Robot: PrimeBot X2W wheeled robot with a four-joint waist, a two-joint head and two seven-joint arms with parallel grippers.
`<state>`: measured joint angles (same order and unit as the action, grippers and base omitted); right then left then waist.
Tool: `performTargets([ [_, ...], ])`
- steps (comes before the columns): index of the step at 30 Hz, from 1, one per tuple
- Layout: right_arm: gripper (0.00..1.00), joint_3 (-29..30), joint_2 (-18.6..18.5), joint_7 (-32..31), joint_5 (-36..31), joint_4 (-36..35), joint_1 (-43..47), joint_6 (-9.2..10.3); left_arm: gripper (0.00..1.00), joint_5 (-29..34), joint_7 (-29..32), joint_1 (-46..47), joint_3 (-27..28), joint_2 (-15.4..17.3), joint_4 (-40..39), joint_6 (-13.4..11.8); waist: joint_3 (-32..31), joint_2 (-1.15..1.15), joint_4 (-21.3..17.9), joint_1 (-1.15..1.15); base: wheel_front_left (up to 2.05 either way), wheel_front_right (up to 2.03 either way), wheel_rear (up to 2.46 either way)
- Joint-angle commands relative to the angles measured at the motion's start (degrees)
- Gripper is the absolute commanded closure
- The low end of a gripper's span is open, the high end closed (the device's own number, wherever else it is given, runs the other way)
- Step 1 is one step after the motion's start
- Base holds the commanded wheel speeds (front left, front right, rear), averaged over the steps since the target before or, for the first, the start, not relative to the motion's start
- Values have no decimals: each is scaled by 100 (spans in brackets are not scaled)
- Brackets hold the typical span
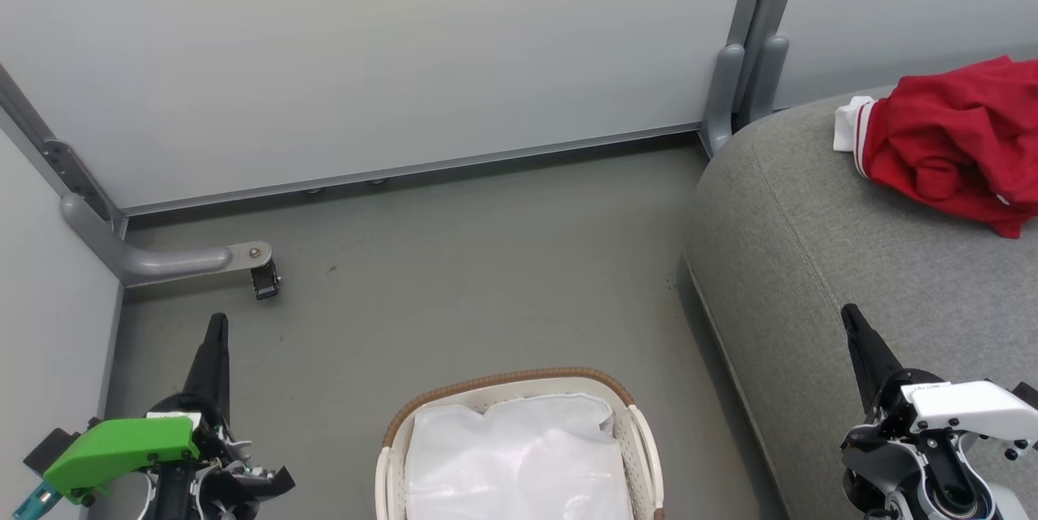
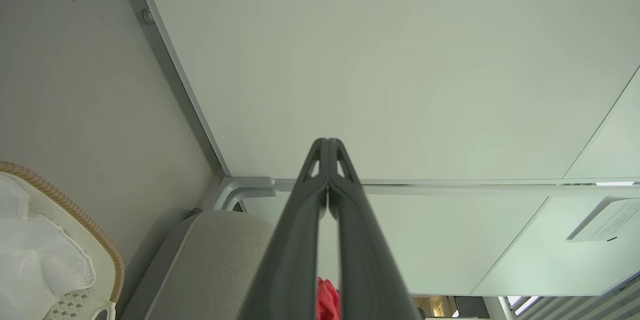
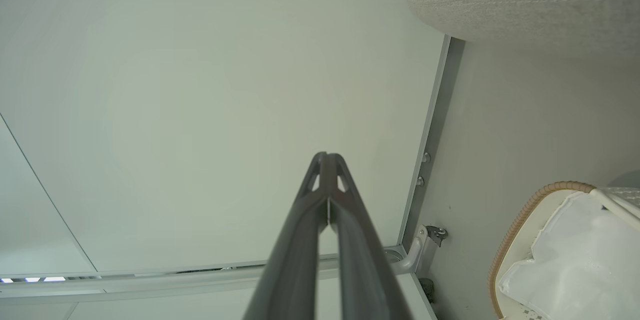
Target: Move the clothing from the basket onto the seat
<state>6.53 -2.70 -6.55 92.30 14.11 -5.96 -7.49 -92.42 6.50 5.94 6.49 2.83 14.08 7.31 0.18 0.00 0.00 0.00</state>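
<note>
Red clothing point(image 1: 957, 143) with a white cuff lies bunched on the grey seat point(image 1: 827, 260) at the upper right; a sliver of that clothing point(image 2: 327, 300) peeks between the left fingers in the left wrist view. The white basket point(image 1: 519, 390) with a brown woven rim stands on the floor at the bottom centre, and its inside shows just the white liner. My left gripper point(image 1: 217, 321) is shut and holds nothing, hanging over the floor left of the basket. My right gripper point(image 1: 850, 313) is shut and holds nothing, over the seat's near part.
Pale partition panels point(image 1: 389, 49) wall off the back and left. A grey metal foot with a small castor point(image 1: 263, 277) juts onto the floor at the left. A grey post point(image 1: 730, 90) stands in the corner beside the seat. Bare grey floor point(image 1: 486, 260) lies beyond the basket.
</note>
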Motion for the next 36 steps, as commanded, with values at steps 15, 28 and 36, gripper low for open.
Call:
performTargets([
  [15, 100, 11, -34, -16, 22, -21, -45, 0, 100, 0, 24, 58, 18, 20, -11, 36, 0, 0, 0, 0, 0, 0, 0],
  [28, 100, 11, -34, -16, 22, -22, -44, 0, 100, 2, 25, 58, 19, 18, -10, 36, 0, 0, 0, 0, 0, 0, 0],
  [36, 100, 11, -34, -16, 22, -21, -44, 0, 100, 3, 26, 59, 20, 17, -11, 36, 0, 0, 0, 0, 0, 0, 0],
])
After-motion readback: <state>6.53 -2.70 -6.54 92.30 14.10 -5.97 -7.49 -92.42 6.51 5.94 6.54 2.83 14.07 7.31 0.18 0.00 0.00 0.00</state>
